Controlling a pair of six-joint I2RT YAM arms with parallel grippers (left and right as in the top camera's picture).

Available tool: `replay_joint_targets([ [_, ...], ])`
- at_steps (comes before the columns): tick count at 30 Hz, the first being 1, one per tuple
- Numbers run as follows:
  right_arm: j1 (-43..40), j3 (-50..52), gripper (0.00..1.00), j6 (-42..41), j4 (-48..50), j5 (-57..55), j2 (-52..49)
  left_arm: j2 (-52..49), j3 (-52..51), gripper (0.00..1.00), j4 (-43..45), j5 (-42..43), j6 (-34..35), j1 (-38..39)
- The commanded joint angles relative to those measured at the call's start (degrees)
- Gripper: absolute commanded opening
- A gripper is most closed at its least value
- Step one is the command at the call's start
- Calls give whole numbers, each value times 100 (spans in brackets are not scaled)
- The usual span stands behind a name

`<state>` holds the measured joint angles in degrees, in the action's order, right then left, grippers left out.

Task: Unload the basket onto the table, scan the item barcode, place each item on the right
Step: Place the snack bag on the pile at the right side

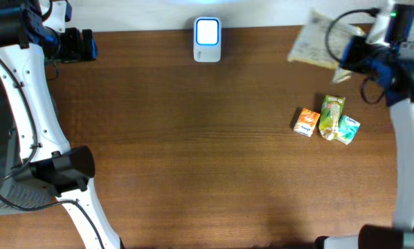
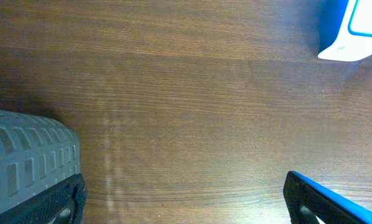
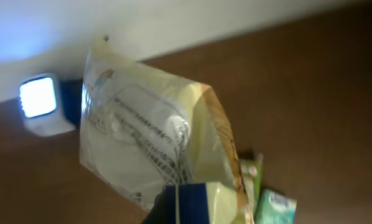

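At the table's far right corner, the right gripper [image 1: 344, 61] is clenched on one edge of a pale plastic bag [image 1: 316, 41], holding it up well to the right of the white scanner [image 1: 207, 40] with its lit face. Nearer on the table [image 1: 193, 159], an orange carton [image 1: 306, 122], a green packet [image 1: 331, 115] and a green-and-white pack [image 1: 348, 129] lie touching. Far left, the left gripper [image 1: 89, 45] has its jaws spread wide, holding nothing.
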<state>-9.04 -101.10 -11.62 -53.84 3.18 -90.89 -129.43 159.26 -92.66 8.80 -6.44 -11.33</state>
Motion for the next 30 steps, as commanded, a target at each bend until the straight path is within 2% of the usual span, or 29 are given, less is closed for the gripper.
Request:
replay_joint_targets([
  [1,-313,245,4,-586,68,350,-656,33,42,99,-2,44,-55,-11],
  [5,-302,275,4,-588,223,295,-1818,33,42,99,-2,44,-55,-13],
  [9,-306,275,4,-586,-20,-503,-2570,33,42,99,-2,44,-55,-13],
  [10,-304,275,9,-581,-83,-549,-2568,33,42,99,-2,44,-55,-13],
  [13,-304,125,57,-579,-337,-538,-2352,33,42,99,-2,44,-55,-13],
  [14,-299,-105,76,-570,-595,-516,-2203,33,42,99,-2,44,-55,-13],
  [16,-293,-588,99,-476,-1054,-468,-1939,33,42,99,-2,44,-55,-13],
  [19,-168,-1843,99,57,-2146,-35,-1261,33,42,99,-2,44,-55,-13],
  [21,79,-2216,99,455,-2538,339,-892,33,42,99,-2,44,-55,-13],
  [26,1014,-2277,99,518,-3442,439,254,33,42,99,-2,44,-55,-13],
  [30,1368,-2277,99,520,-3724,435,632,33,42,99,-2,44,-55,-13],
])
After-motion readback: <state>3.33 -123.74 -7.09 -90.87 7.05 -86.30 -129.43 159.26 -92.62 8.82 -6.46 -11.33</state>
